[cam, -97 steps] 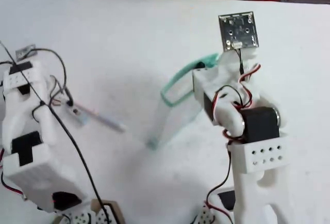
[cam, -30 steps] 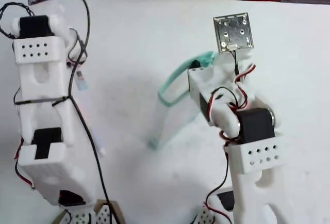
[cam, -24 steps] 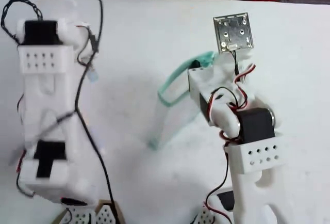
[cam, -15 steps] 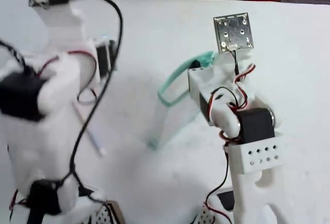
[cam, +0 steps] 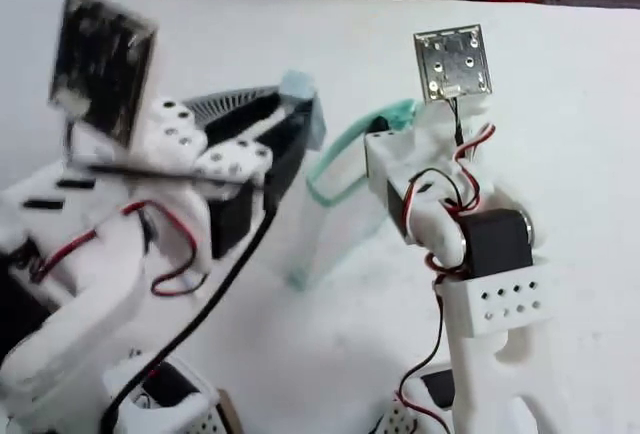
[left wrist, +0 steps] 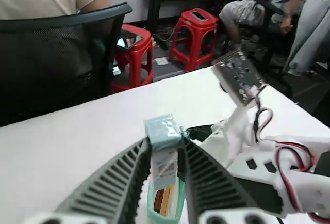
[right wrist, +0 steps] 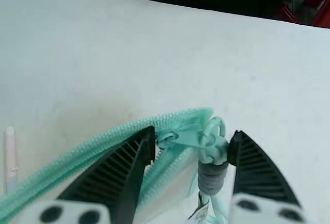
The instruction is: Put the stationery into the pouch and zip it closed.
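Because the eraser [left wrist: 163, 131] looks like a light, rubbery block, you can trust the left gripper [left wrist: 166, 146] clamped on its flat sides; it hangs high up, still off to the left of the pouch [cam: 322, 229]. Your left wrist view shows the open mouth beyond it, which the high view leaves unclear. The pouch looks soft and floppy, so hold it where your right gripper [right wrist: 191, 142] pinches it now, at the zip end, with the zip pull [right wrist: 212, 131] between the jaws.
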Controlling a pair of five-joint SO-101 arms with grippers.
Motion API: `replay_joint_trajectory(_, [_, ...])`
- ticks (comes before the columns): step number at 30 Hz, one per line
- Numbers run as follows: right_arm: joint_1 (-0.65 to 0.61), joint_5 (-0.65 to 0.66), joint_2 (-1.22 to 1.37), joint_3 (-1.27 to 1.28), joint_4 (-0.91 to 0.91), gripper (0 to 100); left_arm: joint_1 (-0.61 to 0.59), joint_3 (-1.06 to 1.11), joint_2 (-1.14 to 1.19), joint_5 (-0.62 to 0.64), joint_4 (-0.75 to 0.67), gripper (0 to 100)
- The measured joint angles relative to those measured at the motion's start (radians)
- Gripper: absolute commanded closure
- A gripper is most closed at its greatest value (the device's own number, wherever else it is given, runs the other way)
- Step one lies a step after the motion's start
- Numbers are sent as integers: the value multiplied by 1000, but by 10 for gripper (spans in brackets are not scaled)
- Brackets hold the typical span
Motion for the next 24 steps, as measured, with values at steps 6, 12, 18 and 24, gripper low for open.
replay_joint_trajectory(6, [0, 0, 0, 0, 0, 769, 72, 0, 35, -49, -5, 916])
replay_joint_trajectory(12, [0, 0, 0, 0, 0, 769, 69, 25, 110, -55, -6, 916])
replay_joint_trajectory(18, [0, 0, 0, 0, 0, 769, -21, 186, 124, -54, -40, 916])
replay_joint_trajectory(24, [0, 0, 0, 2, 0, 769, -38, 301, 104, -55, -121, 917])
